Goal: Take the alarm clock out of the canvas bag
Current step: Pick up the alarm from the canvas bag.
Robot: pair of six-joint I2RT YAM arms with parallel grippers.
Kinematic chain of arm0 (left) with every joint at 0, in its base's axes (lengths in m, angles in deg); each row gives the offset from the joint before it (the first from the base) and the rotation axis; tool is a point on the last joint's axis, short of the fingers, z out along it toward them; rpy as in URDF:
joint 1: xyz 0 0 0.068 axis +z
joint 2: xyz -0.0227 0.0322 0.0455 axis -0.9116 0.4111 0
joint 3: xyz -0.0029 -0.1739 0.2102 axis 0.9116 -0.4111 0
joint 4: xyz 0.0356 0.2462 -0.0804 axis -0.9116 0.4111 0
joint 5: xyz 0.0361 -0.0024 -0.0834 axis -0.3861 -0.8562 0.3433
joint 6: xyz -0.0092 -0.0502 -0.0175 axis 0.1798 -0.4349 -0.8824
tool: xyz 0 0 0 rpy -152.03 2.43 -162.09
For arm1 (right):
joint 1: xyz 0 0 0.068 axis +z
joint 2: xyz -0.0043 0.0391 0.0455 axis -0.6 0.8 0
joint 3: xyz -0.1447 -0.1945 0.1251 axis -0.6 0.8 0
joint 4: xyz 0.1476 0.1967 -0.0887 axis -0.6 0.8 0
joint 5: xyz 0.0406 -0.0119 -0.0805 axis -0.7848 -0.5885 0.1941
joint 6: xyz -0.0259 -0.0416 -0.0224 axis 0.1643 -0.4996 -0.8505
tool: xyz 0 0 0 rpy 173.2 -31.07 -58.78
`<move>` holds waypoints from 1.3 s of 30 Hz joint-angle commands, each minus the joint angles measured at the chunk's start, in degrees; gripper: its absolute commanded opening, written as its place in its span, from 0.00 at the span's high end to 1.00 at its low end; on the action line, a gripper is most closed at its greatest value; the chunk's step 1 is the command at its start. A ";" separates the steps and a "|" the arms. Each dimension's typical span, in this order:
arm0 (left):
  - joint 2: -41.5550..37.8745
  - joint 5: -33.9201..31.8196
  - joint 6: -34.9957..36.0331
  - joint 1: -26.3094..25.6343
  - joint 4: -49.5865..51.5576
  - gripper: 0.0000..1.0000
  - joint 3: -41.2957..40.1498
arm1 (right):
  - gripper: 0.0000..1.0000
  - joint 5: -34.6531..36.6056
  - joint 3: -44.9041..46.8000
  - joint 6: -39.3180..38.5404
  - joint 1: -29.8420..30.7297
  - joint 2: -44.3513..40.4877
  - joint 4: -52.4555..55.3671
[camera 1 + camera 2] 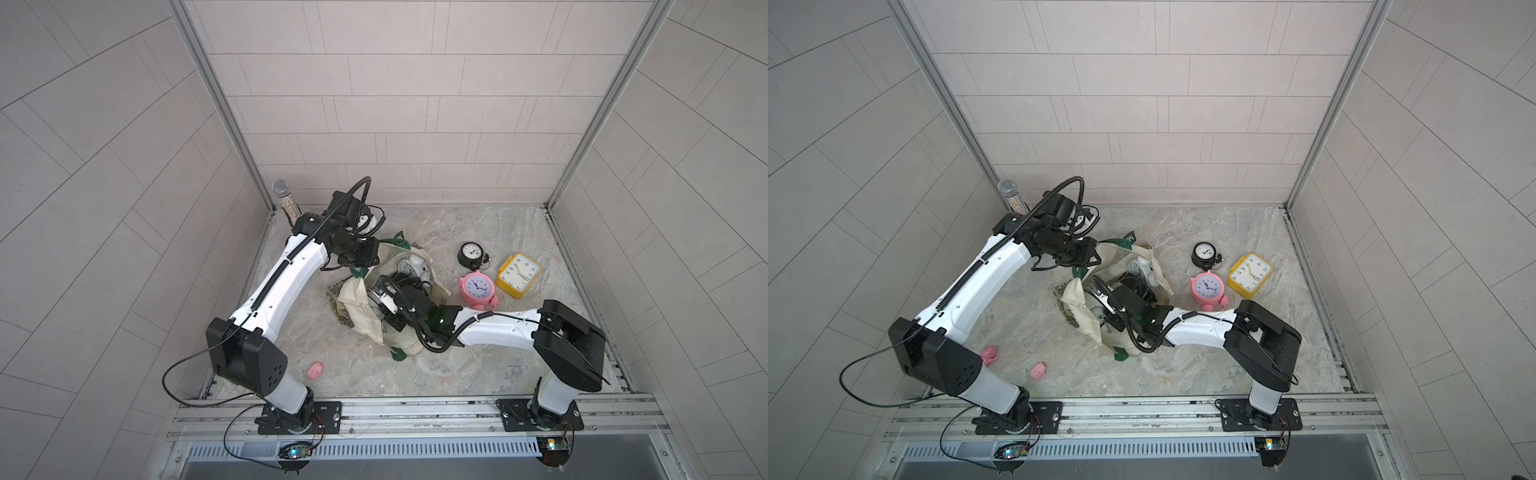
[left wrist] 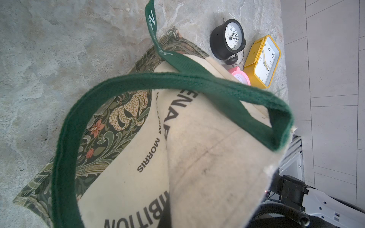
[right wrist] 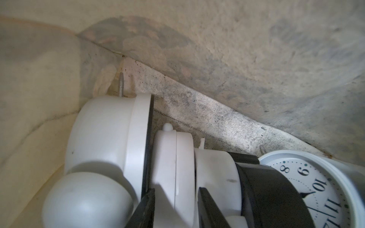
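Right wrist view: inside the bag, mid-bench, the right gripper grips a white clock between narrow fingers, crowded by a bell clock and a dial clock. The left gripper pinches the bag's raised rim. A black clock, pink clock and yellow clock stand toward the right edge; a microphone leans in the far left corner.

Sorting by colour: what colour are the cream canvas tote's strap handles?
Dark green strap handles; left wrist view.

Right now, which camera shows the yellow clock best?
The left wrist view: the yellow clock looks biggest, numerals clear. Both top views show it whole but small. The right wrist view misses it.
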 commanded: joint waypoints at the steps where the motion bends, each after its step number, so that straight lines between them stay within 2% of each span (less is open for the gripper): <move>1: -0.62 1.65 -0.07 0.32 -2.09 1.00 1.28 | 0.62 -1.45 -0.55 0.16 0.18 1.05 1.16; 10: -0.64 1.63 -0.25 0.31 -2.20 1.00 1.06 | 0.61 -6.42 -3.12 -0.26 0.34 3.00 3.92; 22: -0.78 1.60 -0.38 0.34 -2.42 1.00 0.46 | 0.66 -2.21 -5.44 -0.82 0.43 4.45 7.61; 26: -0.90 1.50 -0.39 0.32 -2.44 1.00 0.21 | 0.62 1.13 -5.66 -1.24 0.44 4.29 9.23; 29: -0.97 1.56 -0.42 0.32 -2.64 1.00 -0.16 | 0.56 3.19 -5.70 -1.60 0.44 4.12 9.86; 39: -0.90 1.58 -0.51 0.31 -2.73 1.00 -0.16 | 0.51 5.24 -6.39 -1.62 0.43 4.14 11.28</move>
